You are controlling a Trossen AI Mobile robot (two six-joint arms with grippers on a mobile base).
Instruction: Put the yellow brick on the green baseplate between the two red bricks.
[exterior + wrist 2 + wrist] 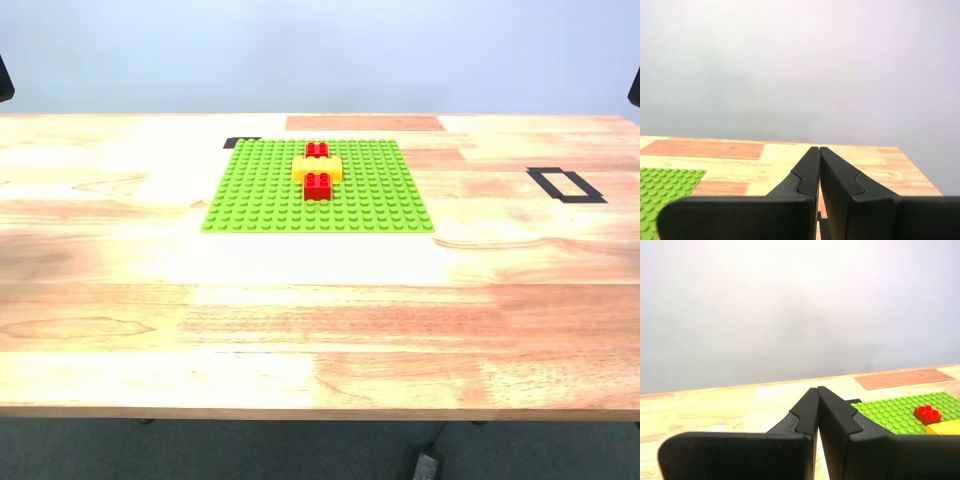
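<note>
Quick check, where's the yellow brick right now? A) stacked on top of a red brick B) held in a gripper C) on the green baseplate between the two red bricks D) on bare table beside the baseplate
C: in the exterior view the yellow brick sits on the green baseplate, with one red brick on its far side, the other red brick on its near side.

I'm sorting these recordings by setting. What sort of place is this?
Probably a lab or test bench, not a home: a bare wooden table before a plain blank wall, black tape markers on the wood, and only a green baseplate with toy bricks.
</note>
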